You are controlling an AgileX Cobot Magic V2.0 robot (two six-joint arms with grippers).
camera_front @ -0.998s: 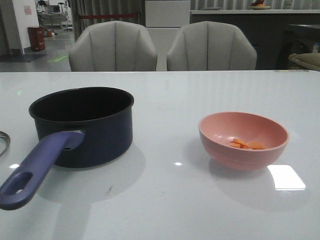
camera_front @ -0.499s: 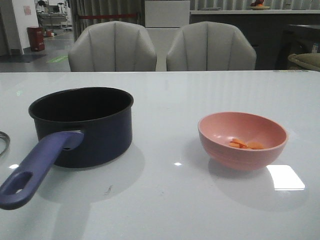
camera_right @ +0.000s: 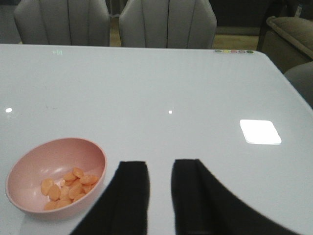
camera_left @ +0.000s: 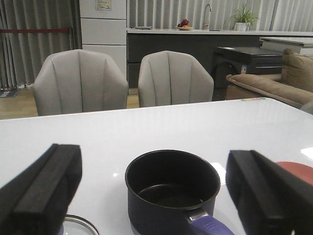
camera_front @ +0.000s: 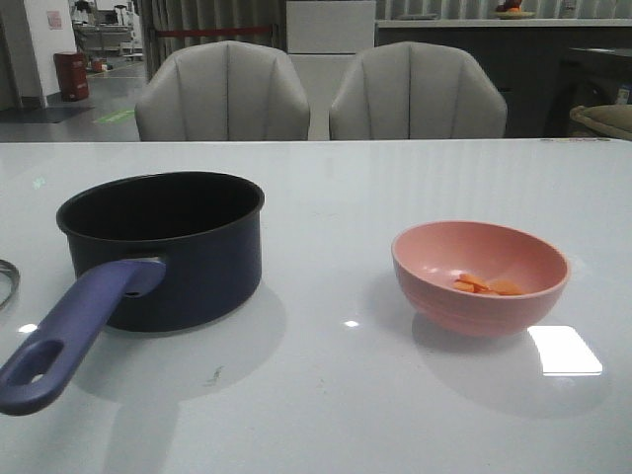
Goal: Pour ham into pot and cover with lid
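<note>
Looking over the table [camera_front: 326, 188] from the front cam, I've got the pot [camera_front: 163, 247] sitting on the left side, upright, black inside with nothing in it, and its long purple-blue handle [camera_front: 74, 331] pointing toward the near left corner. The ham [camera_front: 486, 285] is on the right, a little pile of orange slices down in the bottom of a pink bowl [camera_front: 481, 276], well apart from the pot. Only a sliver of the lid [camera_front: 7, 281] pokes in at the far left edge, lying flat on the table beside the pot.

On my left wrist cam, the left end effector [camera_left: 161, 196] is spread wide, nothing between the pads, with the pot lined up in the gap and the glass lid's rim just showing by one pad. On the right wrist cam, the right end effector [camera_right: 160, 196] has its fingers close together with a narrow gap, gripping nothing, hanging just to the right of the bowl.

Two grey chairs [camera_front: 321, 91] sit behind the far edge.
</note>
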